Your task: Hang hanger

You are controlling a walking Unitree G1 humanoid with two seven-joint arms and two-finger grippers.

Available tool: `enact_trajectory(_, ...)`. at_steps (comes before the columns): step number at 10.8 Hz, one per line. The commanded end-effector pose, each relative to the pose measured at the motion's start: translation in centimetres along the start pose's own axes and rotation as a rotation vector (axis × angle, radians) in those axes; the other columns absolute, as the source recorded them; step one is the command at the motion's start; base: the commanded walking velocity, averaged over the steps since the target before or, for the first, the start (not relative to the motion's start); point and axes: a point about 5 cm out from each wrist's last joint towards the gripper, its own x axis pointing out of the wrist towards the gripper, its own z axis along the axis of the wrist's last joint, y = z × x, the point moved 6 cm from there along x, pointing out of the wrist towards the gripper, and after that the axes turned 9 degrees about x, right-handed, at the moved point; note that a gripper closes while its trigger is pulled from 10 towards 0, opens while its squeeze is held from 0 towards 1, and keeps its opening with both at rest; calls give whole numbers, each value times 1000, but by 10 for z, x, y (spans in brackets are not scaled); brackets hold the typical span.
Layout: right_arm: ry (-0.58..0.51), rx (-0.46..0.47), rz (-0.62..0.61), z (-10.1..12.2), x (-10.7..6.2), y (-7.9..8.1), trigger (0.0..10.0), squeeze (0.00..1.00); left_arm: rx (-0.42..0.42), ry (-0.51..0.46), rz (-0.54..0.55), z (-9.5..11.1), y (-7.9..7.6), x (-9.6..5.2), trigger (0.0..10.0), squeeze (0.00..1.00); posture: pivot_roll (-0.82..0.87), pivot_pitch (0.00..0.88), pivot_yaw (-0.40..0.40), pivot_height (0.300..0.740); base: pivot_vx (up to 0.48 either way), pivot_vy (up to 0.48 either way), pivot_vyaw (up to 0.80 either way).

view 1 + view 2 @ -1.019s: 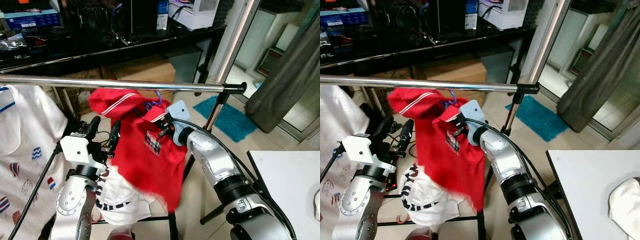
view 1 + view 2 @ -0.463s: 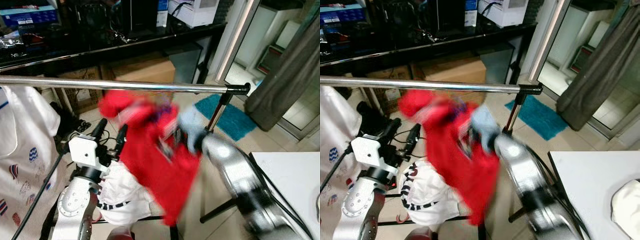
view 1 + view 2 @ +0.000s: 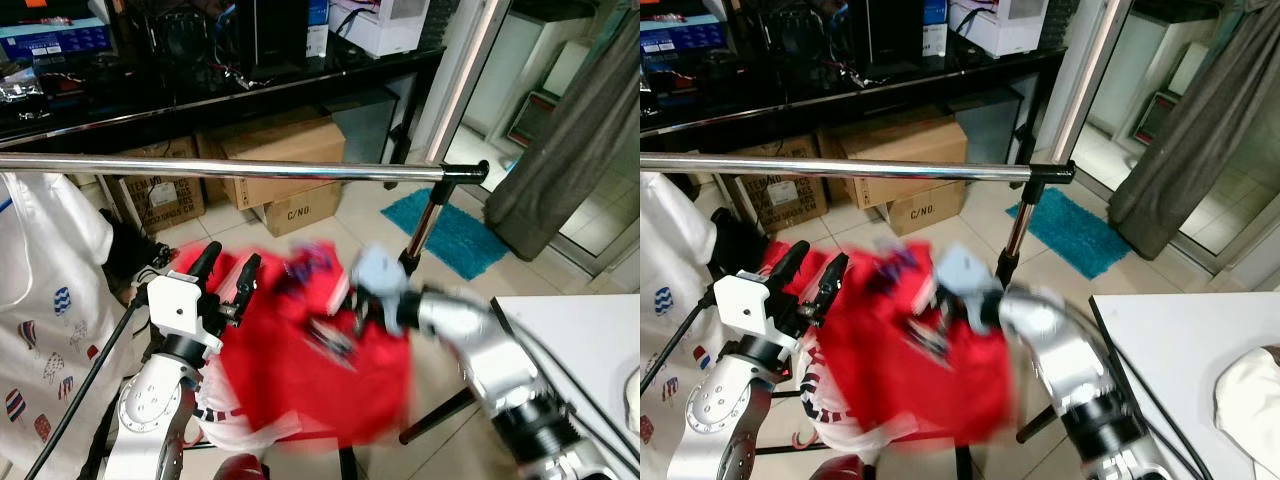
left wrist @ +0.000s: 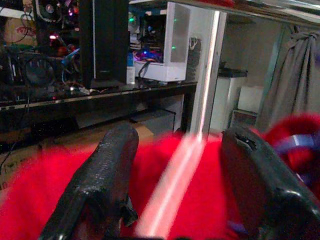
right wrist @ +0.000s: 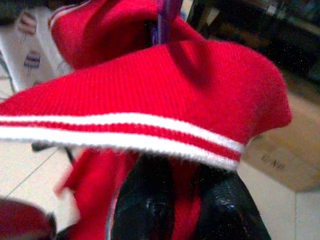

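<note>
A red shirt (image 3: 310, 375) with white-striped trim sits on a purple hanger (image 5: 165, 15) and is blurred with motion. It hangs well below the chrome rail (image 3: 230, 170). My right gripper (image 3: 345, 318) is shut on the shirt's cloth at the collar. In the right wrist view its fingers (image 5: 150, 200) close together under the collar. My left gripper (image 3: 226, 268) stands open at the shirt's left edge, with nothing between its fingers (image 4: 105, 170). The red cloth lies just beyond them.
A white printed shirt (image 3: 40, 270) hangs at the rail's left end. The rack's upright post (image 3: 428, 220) is on the right. Cardboard boxes (image 3: 280, 160) sit under a black table behind. A white striped garment (image 3: 235, 435) lies low. A white table (image 3: 590, 350) is at right.
My right arm has swung the red shirt and hanger away from the rail, and it now spreads beside the left gripper. The camera has shifted a little.
</note>
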Motion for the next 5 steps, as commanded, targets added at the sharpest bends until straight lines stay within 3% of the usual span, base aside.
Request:
enact_trajectory(1, -67, 7, -28, 23, -2, -8, 10000, 0, 18, -9, -30, 1, -5, 3, 10000, 0, 176, 0, -38, 736, 0, 0, 0)
enact_trajectory(3, -64, 68, -90, 25, 0, -21, 10000, 0, 104, -11, -91, 3, -15, 1, 10000, 0, 185, 0, -42, 736, 0, 0, 0)
enact_trajectory(5, -60, 169, -195, 33, 1, -42, 10000, 0, 115, -7, -117, 2, -19, 0, 10000, 0, 191, 0, -42, 736, 0, 0, 0)
